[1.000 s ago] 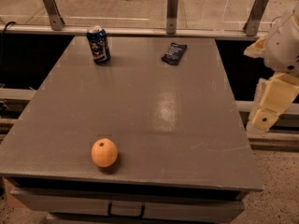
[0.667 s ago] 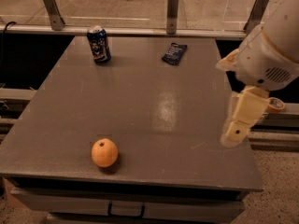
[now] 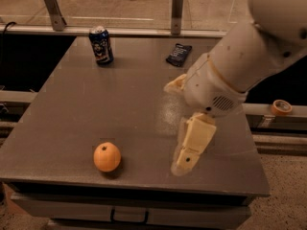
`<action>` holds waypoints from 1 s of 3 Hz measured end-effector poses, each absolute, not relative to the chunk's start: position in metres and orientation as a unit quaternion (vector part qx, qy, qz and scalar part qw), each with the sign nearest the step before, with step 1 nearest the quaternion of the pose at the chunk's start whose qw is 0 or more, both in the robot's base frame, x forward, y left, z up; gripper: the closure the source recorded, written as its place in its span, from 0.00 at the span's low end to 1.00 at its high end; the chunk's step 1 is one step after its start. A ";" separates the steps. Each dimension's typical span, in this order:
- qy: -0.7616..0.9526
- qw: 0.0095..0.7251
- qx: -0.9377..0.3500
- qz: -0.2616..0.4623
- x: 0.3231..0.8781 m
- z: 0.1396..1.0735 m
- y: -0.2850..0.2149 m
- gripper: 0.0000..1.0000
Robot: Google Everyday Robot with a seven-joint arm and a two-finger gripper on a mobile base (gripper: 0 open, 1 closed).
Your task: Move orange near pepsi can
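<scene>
1. The orange sits on the grey table, close to its front edge and toward the left of the view.
2. The gripper hangs to the right of the orange at about the same depth, pointing down and tilted slightly toward it. Its tip is low over the tabletop. A clear stretch of bare table separates it from the orange, and nothing touches the fruit.
3. The gripper is fully open. Nothing is seen in its hold.
4. The pepsi can stands upright far behind the orange, near the table's back edge and almost straight back from the fruit, well apart from it.
5. A flat dark snack packet lies behind the orange and to its right, also near the back edge.
6. The orange is round with a dull, finely dimpled peel and a small dark stem spot on its upper face.
7. The can is a dark blue cylinder with a silver top and pale markings.
8. The gripper is a cream, blocky plastic piece below a rounded white arm casing.
9. The tabletop is smooth, matte grey, with a faint sheen to the orange's right.
</scene>
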State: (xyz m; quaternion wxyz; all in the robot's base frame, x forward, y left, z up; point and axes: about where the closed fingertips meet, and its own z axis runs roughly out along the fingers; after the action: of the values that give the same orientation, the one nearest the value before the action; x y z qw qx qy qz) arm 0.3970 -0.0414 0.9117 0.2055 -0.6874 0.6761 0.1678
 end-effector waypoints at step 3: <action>0.621 0.223 -0.706 0.255 0.376 0.871 0.055 0.00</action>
State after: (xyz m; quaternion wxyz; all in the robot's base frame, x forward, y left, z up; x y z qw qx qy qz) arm 0.3755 0.0548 0.8713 0.2232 -0.7065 0.6215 0.2546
